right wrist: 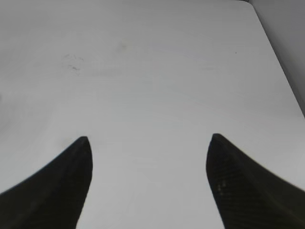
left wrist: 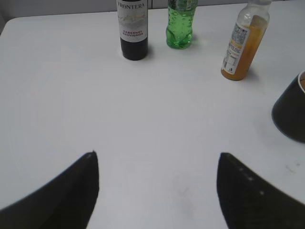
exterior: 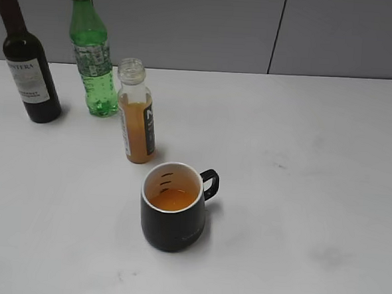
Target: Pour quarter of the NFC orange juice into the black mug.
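Observation:
The NFC orange juice stands upright and uncapped on the white table, just behind the black mug. Orange liquid lies in the mug's cream inside, and its handle points right. The left wrist view shows the NFC orange juice far off at the upper right and the black mug cut by the right edge. My left gripper is open over bare table, well short of both. My right gripper is open too, with only table between its fingers. Neither arm appears in the exterior view.
A dark wine bottle and a tall green bottle stand at the back left, near the juice. A grey wall runs behind the table. The table's right edge shows in the right wrist view.

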Robot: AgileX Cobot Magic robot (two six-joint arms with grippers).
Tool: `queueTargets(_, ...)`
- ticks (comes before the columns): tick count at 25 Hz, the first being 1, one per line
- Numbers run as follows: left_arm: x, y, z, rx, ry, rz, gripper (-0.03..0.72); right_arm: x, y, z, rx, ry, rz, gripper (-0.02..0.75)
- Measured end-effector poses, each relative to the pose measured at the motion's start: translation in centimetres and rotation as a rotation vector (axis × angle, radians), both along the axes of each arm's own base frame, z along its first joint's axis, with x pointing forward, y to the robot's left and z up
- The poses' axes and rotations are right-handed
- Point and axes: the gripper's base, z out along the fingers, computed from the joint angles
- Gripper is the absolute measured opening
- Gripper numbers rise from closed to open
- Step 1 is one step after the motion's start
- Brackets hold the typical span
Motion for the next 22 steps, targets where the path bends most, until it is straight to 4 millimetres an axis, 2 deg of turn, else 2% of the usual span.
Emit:
queueTargets(6,-0.02,-0.02,0.01,0.002,-0.001,0.028,0.564,0.00,0.00,0.00,0.000,0.000,0.000,0.566)
queueTargets(16,-0.24,-0.18,0.00,0.006,-0.001,0.313,0.489,0.00,0.00,0.00,0.000,0.000,0.000,0.566)
queueTargets(22,-0.25,-0.27,0.01,0.036,-0.003,0.318,0.471,0.00,0.00,0.00,0.000,0.000,0.000,0.566)
